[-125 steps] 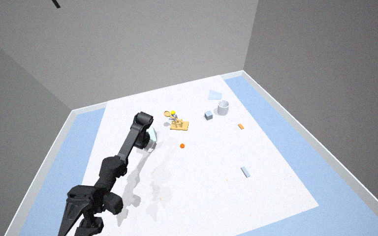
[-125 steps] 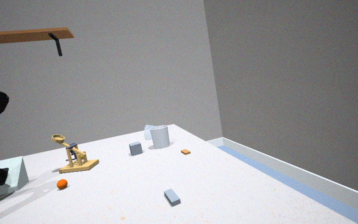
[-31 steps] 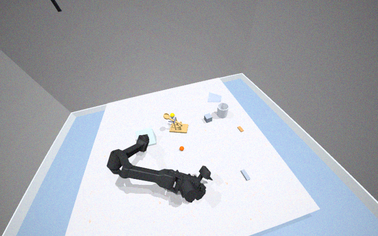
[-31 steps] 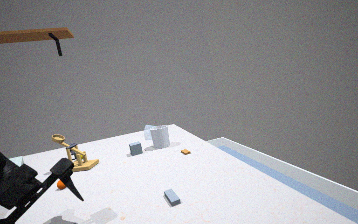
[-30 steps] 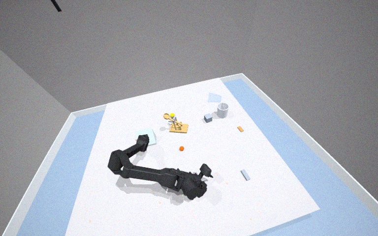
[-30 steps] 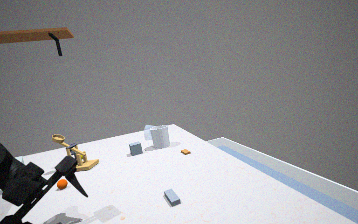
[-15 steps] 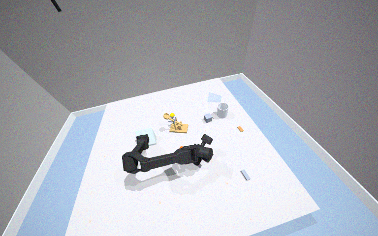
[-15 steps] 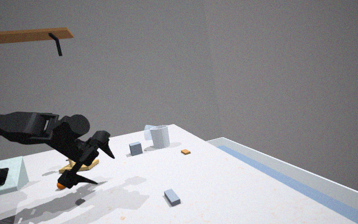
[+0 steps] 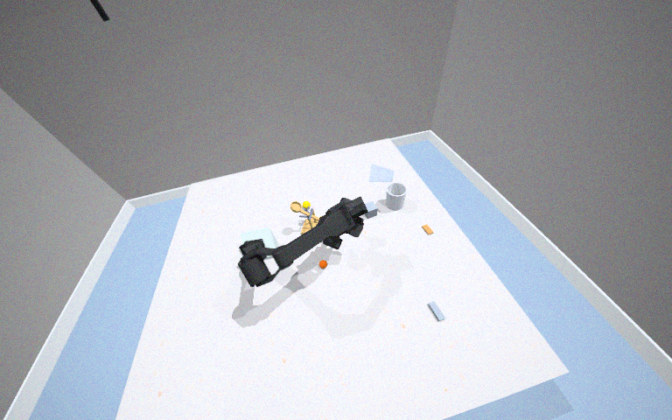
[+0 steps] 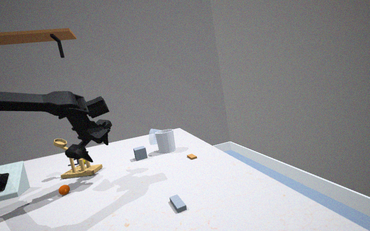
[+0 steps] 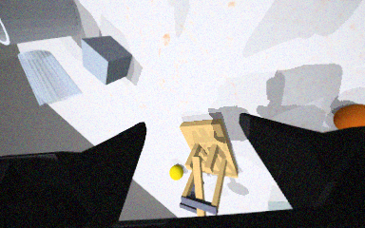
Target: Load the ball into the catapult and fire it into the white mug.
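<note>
My gripper (image 10: 99, 152) (image 11: 192, 122) is open and empty, above and in front of the wooden catapult (image 10: 81, 173) (image 11: 209, 142). The catapult's arm is raised, with its cup high; the gripper and arm partly hide it in the top and exterior views. A yellow ball (image 9: 306, 204) (image 11: 176, 172) is beside the catapult, outside the cup, mostly hidden in the exterior view. An orange ball (image 9: 323, 264) (image 10: 64, 189) (image 11: 350, 117) lies on the table, at the right edge of the wrist view. The white mug (image 9: 395, 197) (image 10: 165, 141) (image 11: 43, 19) stands upright at the far right.
A grey cube (image 9: 370, 210) (image 10: 140, 153) (image 11: 106, 59) is near the mug. A translucent blue curved piece (image 9: 381, 173) (image 11: 49, 78) stands behind it. A small orange block (image 9: 427, 229) (image 10: 191, 156) and a grey bar (image 9: 436, 311) (image 10: 178, 203) lie nearer. A pale box (image 10: 20, 176) is beneath the arm's base.
</note>
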Motion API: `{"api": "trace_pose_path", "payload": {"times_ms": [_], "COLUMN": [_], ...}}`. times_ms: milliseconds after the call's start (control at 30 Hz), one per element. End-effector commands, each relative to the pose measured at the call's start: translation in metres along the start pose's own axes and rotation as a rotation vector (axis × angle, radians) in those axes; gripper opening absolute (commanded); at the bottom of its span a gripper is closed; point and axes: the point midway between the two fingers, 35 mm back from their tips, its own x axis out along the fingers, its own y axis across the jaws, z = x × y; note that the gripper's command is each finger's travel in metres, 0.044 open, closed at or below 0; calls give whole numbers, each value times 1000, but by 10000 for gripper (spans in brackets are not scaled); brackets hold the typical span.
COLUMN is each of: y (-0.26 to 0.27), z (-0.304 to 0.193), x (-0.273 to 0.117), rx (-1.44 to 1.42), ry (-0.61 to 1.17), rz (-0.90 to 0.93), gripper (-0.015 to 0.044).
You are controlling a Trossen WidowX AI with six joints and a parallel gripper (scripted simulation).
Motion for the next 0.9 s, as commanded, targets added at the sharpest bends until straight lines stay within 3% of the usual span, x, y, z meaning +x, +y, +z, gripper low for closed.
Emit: {"api": "trace_pose_path", "payload": {"times_ms": [0, 367, 667, 867], "y": [13, 31, 30, 30], "z": [-29, -129, -170, -170], "x": [0, -8, -18, -18], "rx": [-45, -216, -302, -302], "ry": [27, 7, -83, -83], "rz": [-72, -344, -477, -477], "gripper": [440, 440, 440, 282]}}
